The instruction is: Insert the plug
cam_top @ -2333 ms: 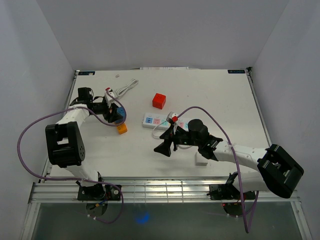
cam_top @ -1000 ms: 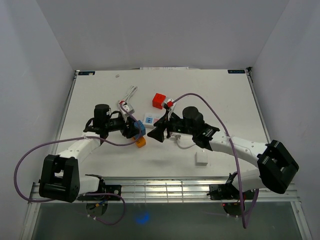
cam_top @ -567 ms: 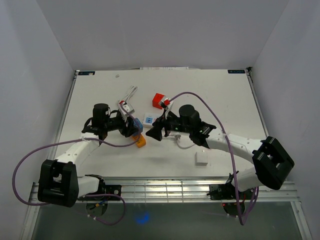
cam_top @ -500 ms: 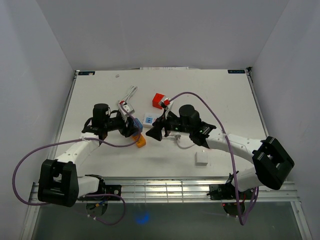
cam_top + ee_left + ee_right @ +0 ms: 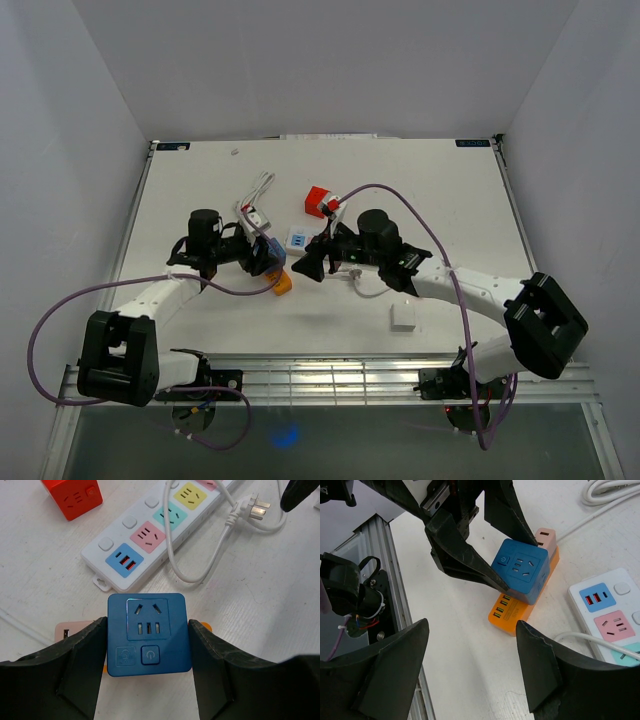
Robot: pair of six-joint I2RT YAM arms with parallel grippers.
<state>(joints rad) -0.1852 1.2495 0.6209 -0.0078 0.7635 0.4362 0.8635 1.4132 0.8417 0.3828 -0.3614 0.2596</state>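
Note:
My left gripper [image 5: 148, 630] is shut on a blue cube socket [image 5: 148, 632], its socket face turned to the camera; in the top view the blue cube socket [image 5: 272, 251] hangs left of centre. A white plug [image 5: 255, 510] with bare prongs lies on the table on its looped white cable [image 5: 172, 555], beside a white power strip [image 5: 150, 535]. My right gripper [image 5: 472, 625] is open with nothing between its fingers. It faces the blue cube socket [image 5: 522, 570] from the right, well above the table. In the top view, the right gripper [image 5: 312, 262] sits close to the left gripper [image 5: 266, 256].
An orange socket block [image 5: 512, 612] and a pink one [image 5: 545, 537] lie under the blue cube. A red cube socket [image 5: 318, 200] sits behind the strip, a small white adapter [image 5: 404, 317] near the front, and a coiled white cable [image 5: 258, 185] at back left.
About two seconds ago the left gripper held the blue cube far left; it has carried it toward the middle, and the right gripper has swung up-left to face it. Both have been nearly still lately.

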